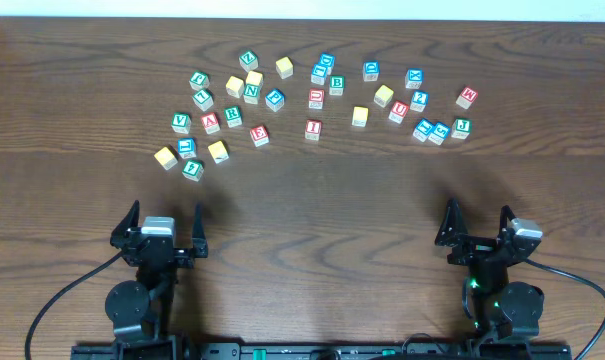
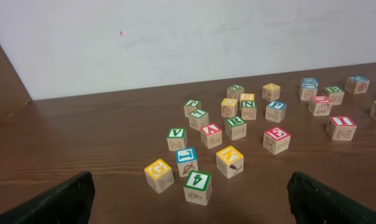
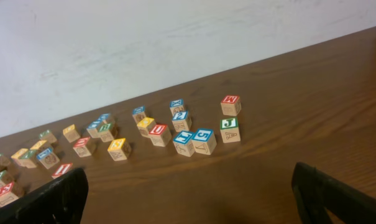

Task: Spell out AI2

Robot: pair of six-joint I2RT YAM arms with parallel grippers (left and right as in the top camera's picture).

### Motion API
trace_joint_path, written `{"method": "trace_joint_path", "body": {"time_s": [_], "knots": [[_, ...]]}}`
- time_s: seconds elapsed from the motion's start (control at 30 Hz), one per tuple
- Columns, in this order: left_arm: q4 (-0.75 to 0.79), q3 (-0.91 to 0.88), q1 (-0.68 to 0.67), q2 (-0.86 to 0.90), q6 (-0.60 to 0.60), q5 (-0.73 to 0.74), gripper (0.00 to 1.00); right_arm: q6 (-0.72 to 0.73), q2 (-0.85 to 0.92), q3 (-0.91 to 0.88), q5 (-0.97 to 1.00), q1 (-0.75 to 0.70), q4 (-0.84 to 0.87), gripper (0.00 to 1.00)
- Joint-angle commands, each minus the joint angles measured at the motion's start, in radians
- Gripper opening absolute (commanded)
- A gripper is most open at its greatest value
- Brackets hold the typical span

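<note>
The left gripper (image 1: 165,216) and the right gripper (image 1: 478,220) sit by the near edge of the table (image 1: 312,250), well apart, both with fingers spread wide

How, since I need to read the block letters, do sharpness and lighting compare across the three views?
Overhead: even light, faint shadows beside the blocks, letters tiny. Left wrist: near blocks crisp, the green 4 block reads easily. Right wrist: tilted horizon, blocks small and slightly soft.
</note>
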Motion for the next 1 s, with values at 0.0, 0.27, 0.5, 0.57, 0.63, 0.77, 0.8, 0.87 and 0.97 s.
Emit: {"method": "trace_joint_path", "body": {"time_s": [0.0,0.27,0.5,0.57,0.63,0.77,0.8,0.87,0.97], "knots": [[-0.027,-0.022,0.0,-0.006,0.006,-0.002,0.98,-0.011,-0.005,-0.002,0.001,-0.011,-0.003,0.99],[-0.027,-0.022,0.0,-0.006,0.006,-0.002,0.98,-0.012,-0.005,-0.002,0.001,-0.011,-0.003,0.99],[-0.027,-0.022,0.0,-0.006,0.006,-0.002,0.98,-0.012,-0.005,-0.002,0.001,-0.011,-0.003,0.99],[-0.027,-0.022,0.0,-0.006,0.006,-0.002,0.98,-0.012,-0.005,-0.002,0.001,-0.011,-0.003,0.99],[-0.018,-0.022,0.0,-0.006,0.006,-0.002,0.98,-0.011,-0.005,-0.002,0.001,-0.011,-0.003,0.99],[-0.021,-0.022,0.0,-0.006,0.006,-0.002,0.98,-0.012,-0.005,-0.002,0.001,-0.011,-0.003,0.99],[-0.021,-0.022,0.0,-0.006,0.006,-0.002,0.97,-0.011,-0.005,-0.002,0.001,-0.011,-0.003,0.99],[-0.021,-0.022,0.0,-0.006,0.006,-0.002,0.98,-0.012,-0.005,-0.002,0.001,-0.011,-0.003,0.99],[-0.016,-0.022,0.0,-0.006,0.005,0.003,0.98,-0.012,-0.005,-0.002,0.001,-0.011,-0.003,0.99]]}}
